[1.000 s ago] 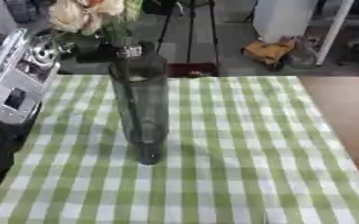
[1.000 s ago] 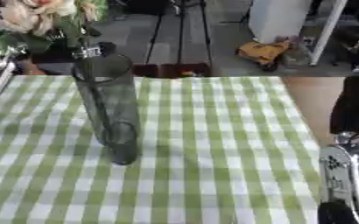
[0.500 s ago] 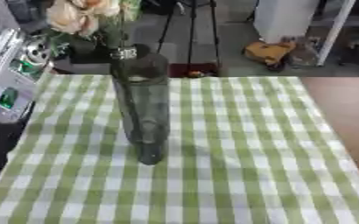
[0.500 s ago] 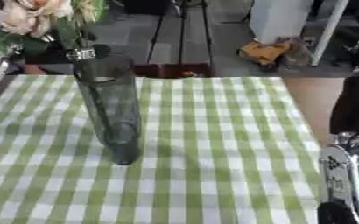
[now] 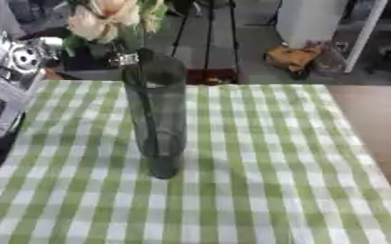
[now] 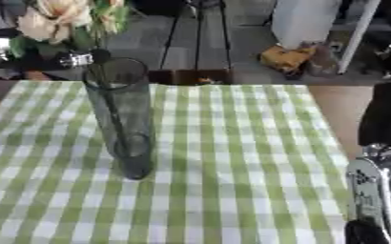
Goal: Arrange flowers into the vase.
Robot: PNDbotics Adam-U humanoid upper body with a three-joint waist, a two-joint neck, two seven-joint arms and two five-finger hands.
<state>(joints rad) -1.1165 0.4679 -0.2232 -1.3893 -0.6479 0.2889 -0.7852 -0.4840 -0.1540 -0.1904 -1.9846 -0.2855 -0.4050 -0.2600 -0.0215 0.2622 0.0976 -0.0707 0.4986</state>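
Observation:
A tall dark glass vase (image 5: 157,109) stands upright on the green-and-white checked tablecloth (image 5: 257,157), left of the middle. A bunch of cream and peach flowers (image 5: 107,19) with green leaves hangs just above and behind the vase's rim, to its left. My left hand (image 5: 95,59), black with a silver joint, is open at the stems beneath the blooms; its silver forearm (image 5: 7,81) comes in from the left edge. My right hand (image 6: 372,190) shows only in part at the lower right corner, away from the vase.
Behind the table's far edge lie a dark tripod (image 5: 203,33), an orange object (image 5: 292,56) on the floor and a white cabinet (image 5: 312,21). Bare brown tabletop (image 6: 336,114) shows to the right of the cloth.
My left forearm has drawn back toward the left edge. The flowers have sunk slightly toward the vase's rim. The vase and my right hand have stayed put.

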